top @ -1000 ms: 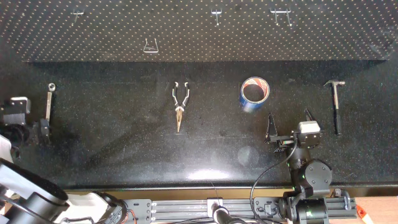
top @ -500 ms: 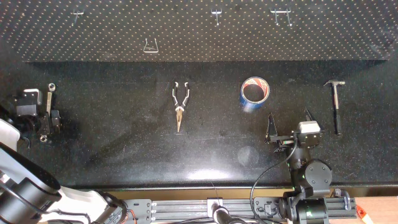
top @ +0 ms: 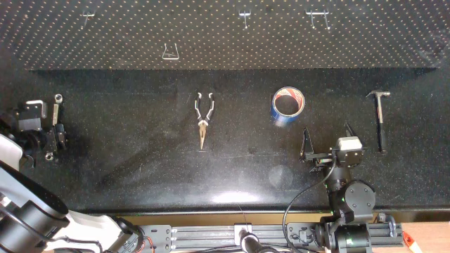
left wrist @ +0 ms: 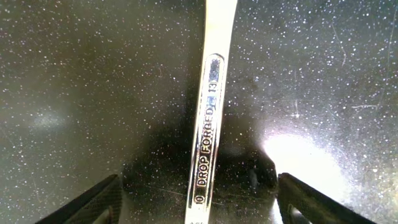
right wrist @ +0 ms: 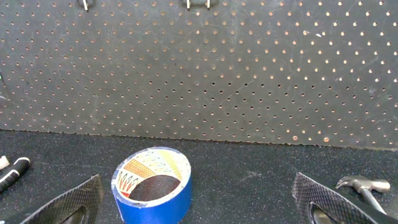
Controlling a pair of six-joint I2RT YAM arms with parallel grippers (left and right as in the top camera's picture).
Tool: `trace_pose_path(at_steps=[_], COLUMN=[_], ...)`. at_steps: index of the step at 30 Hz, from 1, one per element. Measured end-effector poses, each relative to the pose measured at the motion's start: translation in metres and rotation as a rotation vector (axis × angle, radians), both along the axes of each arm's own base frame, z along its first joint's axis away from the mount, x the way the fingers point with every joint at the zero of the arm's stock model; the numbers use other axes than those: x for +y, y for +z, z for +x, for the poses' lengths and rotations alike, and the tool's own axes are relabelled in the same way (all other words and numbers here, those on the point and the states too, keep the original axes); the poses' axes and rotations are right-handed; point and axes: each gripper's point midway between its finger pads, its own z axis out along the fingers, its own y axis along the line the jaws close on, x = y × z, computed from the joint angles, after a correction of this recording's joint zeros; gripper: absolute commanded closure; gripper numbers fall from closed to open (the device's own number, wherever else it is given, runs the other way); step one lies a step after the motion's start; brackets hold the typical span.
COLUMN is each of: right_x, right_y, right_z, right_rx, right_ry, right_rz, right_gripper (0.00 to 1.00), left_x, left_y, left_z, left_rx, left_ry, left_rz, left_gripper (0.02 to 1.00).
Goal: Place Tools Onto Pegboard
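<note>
A silver wrench (top: 55,111) lies on the black worktop at the far left, ring end toward the pegboard (top: 225,31). My left gripper (top: 48,140) is low over its middle. In the left wrist view the wrench (left wrist: 208,112) runs straight between the open fingers (left wrist: 93,199) of the left gripper (left wrist: 199,202), which do not touch it. Pliers (top: 204,116), a blue tape roll (top: 287,105) and a hammer (top: 380,116) lie in a row. My right gripper (top: 327,140) stands open and empty in front of the tape roll (right wrist: 151,185).
The pegboard carries metal hooks (top: 244,15) near its top and a triangular wire hook (top: 169,53) lower left. In the right wrist view the hammer head (right wrist: 364,185) and a pliers handle (right wrist: 12,171) flank the tape.
My left gripper has moved from the table's left edge toward the pegboard and over the wrench, its fingers now on either side of it. The right arm has not moved.
</note>
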Motion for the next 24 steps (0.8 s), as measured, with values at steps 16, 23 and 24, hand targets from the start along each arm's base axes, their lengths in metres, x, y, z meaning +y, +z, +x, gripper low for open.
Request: trace_pose_path(at_steps=[16, 23, 24], right_x=[0.0000, 0.0000, -0.0001], right_y=[0.0000, 0.0000, 0.0000], right_z=[0.0000, 0.0000, 0.0000], right_rx=[0.000, 0.000, 0.000], right_ry=[0.000, 0.000, 0.000], right_rz=[0.000, 0.000, 0.000], right_gripper=[0.012, 0.012, 0.012], left_x=[0.0027, 0.0000, -0.0002], left_y=[-0.0034, -0.0038, -0.0039], left_z=[-0.0028, -0.0049, -0.0051], left_rx=[0.034, 0.044, 0.045], left_ry=[-0.011, -0.008, -0.008], left_rz=[0.010, -0.004, -0.005], left_gripper=[0.812, 0.873, 0.879])
